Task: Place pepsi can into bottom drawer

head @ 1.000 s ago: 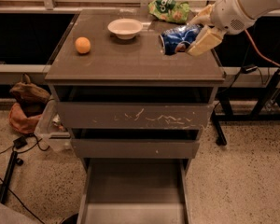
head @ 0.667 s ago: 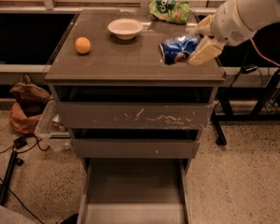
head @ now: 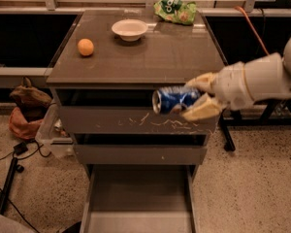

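Gripper (head: pixel 198 98) comes in from the right on a white arm (head: pixel 262 81). It sits at the near edge of the cabinet top (head: pixel 150 57), in front of the top drawer front (head: pixel 111 121). One finger is above and one below, clamped on the pepsi can (head: pixel 173 100).

Can is held in air, axis approx. horizontal, silver end facing left. It is off the cabinet top and not touching any surface. In view it overlaps the scratched top drawer front, right of centre.

Bottom drawer (head: pixel 138 195) is pulled out toward the near side, floor bare, well below the can. Middle drawer (head: pixel 136 154) is closed w/ a plain front.

On cabinet top:
- Orange (head: pixel 86 47) at left.
- White bowl (head: pixel 129 29) at far centre.
- Green chip bag (head: pixel 175 9) at far right edge.
- All three well apart from the can and gripper.

Floor, left of cabinet: brown bag (head: pixel 24 106) and a black cable (head: pixel 7 155) on speckled flooring.
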You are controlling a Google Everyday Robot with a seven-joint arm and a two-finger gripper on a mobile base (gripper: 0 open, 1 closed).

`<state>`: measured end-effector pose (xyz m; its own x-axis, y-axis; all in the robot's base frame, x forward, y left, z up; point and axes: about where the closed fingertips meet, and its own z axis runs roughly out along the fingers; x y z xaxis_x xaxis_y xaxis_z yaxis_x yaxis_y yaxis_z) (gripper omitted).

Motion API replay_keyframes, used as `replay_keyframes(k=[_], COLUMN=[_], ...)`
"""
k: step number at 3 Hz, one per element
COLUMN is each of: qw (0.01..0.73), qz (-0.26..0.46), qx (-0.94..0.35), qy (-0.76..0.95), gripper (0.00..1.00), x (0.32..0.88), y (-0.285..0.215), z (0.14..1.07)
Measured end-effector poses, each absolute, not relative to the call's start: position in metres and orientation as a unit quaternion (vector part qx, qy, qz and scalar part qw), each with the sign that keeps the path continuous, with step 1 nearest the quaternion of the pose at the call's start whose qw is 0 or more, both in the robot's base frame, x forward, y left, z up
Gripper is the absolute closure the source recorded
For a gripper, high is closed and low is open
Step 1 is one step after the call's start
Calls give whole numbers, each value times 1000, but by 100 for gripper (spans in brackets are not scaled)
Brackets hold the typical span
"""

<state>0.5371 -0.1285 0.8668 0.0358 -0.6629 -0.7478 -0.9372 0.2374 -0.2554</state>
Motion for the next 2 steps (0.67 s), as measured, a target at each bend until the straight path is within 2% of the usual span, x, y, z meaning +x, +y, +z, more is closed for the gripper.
replay_keyframes(k=[1,2], qw=[365,365], qz=[229,229], qx=[-596,-596], qy=[677,677], gripper=[100,100], x=[493,493], y=[-104,-104], z=[803,803])
